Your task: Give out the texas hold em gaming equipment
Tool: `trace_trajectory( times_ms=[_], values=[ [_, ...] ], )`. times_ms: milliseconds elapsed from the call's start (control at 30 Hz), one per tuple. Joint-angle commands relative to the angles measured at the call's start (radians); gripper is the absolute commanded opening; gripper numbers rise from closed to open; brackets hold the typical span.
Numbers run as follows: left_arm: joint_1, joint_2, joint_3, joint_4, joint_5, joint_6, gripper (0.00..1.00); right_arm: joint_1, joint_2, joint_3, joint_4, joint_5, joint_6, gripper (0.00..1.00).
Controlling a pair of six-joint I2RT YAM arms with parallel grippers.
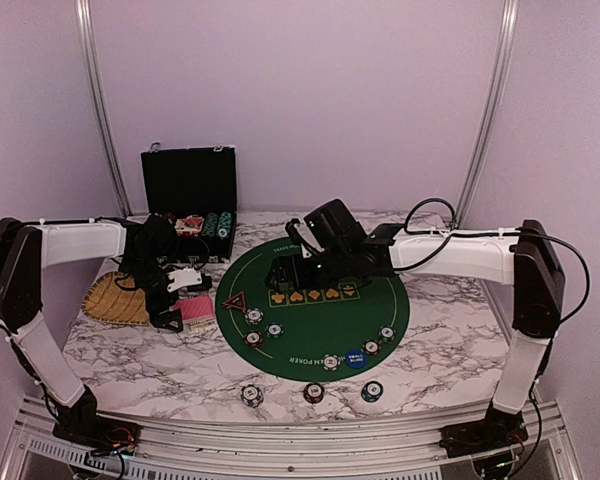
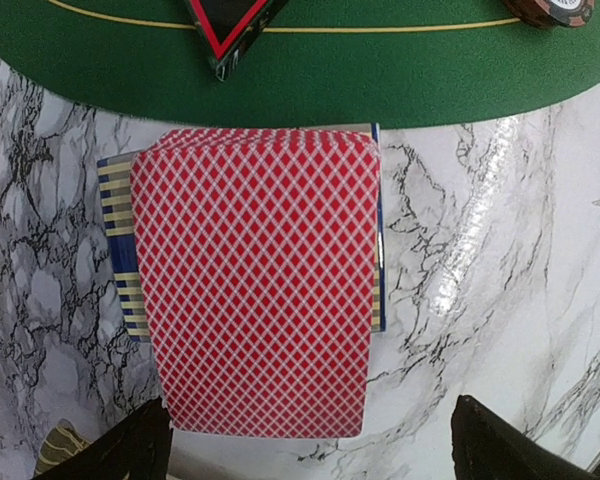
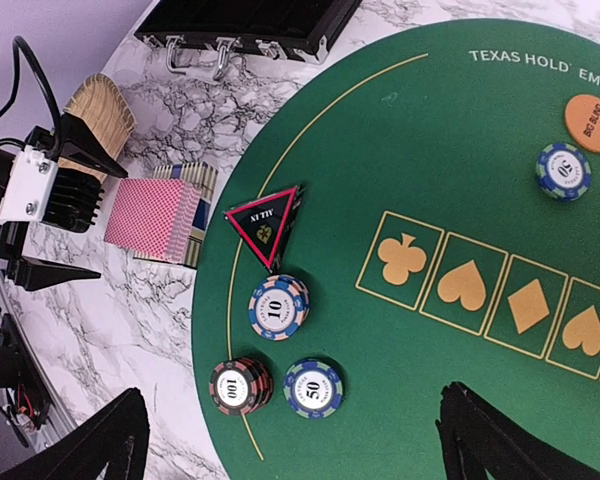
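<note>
Under the left gripper [image 2: 308, 405], spread wide and holding nothing: one deck of cards [image 2: 260, 280] atop a striped box [image 2: 115, 250] on the marble [image 2: 500, 250], just beside the mat [image 2: 380, 70]. Below the right gripper [image 3: 292, 390], equally wide and empty: one triangle [image 3: 265, 222], three chips [image 3: 279, 307] close together, a fourth by one orange disc [image 3: 592, 122]. Farther out, from above: one blue disc [image 1: 355, 358], three chips off the mat.

red-backed cards [image 2: 255, 285]: atop striped box [image 2: 115, 250] | triangle [image 2: 230, 30]: on green mat [image 2: 400, 70] | claw [image 2: 310, 442]: spread wide
</note>
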Motion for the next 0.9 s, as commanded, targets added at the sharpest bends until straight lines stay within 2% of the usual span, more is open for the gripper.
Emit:
trace_trajectory(
  times_ms=[0,867],
  values=[
    [-0.005,0.026,0.026,-0.019,-0.005,0.017,0.99,0.009,-0.041,0.002,0.005,-0.007,0.011,0.99],
    [-0.033,0.035,-0.024,0.088,-0.097,0.046,0.99,0.016,-0.046,-0.003,-0.004,-0.023,0.004,0.99]
  ],
)
